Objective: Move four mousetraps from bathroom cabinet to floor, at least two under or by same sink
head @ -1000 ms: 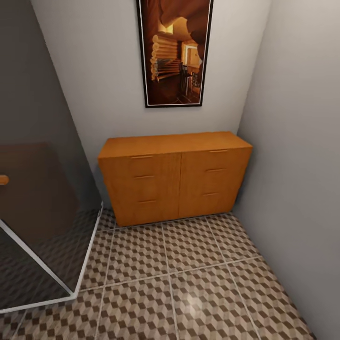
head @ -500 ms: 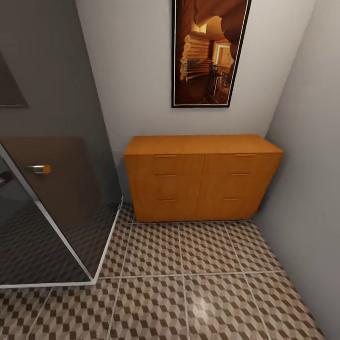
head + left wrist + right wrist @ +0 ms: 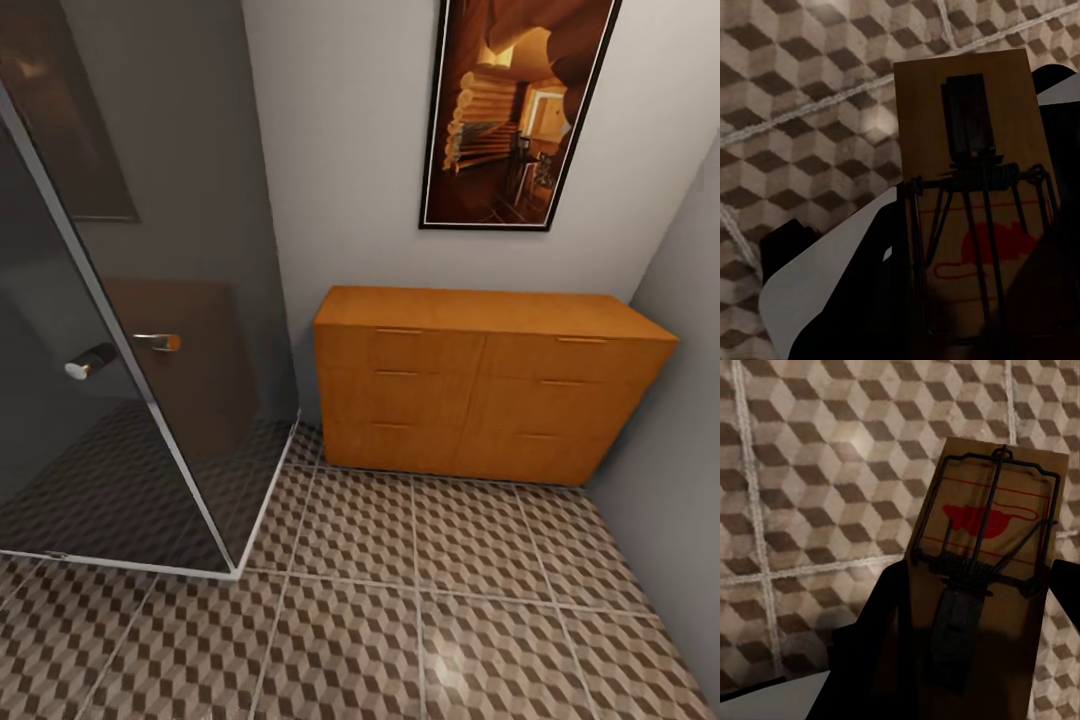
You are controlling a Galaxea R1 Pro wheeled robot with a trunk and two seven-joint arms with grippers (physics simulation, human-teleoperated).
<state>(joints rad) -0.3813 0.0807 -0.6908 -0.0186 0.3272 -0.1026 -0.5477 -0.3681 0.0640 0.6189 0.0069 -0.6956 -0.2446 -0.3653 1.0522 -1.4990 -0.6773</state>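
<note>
In the left wrist view, one mousetrap [image 3: 967, 112], a brown wooden plate with a wire spring and a red mouse print, lies between the dark fingers of my left gripper [image 3: 979, 232], which is shut on it above the cube-patterned bathroom floor [image 3: 810, 112]. A second mousetrap [image 3: 997, 521] is clamped the same way in my right gripper [image 3: 975, 615], also over the floor [image 3: 817, 487]. The orange-brown cabinet [image 3: 490, 385] stands against the far wall with all its drawers closed. The bathroom sink is out of view.
A dark glass shower enclosure [image 3: 130, 350] with a chrome handle [image 3: 90, 360] fills the left side. A framed picture [image 3: 515, 110] hangs above the cabinet. A grey wall [image 3: 680, 400] closes the right side. Patterned tiles [image 3: 400, 620] stretch between me and the cabinet.
The head camera has turned left: the cabinet and picture sit further right in the picture and more of the shower glass and its handle shows.
</note>
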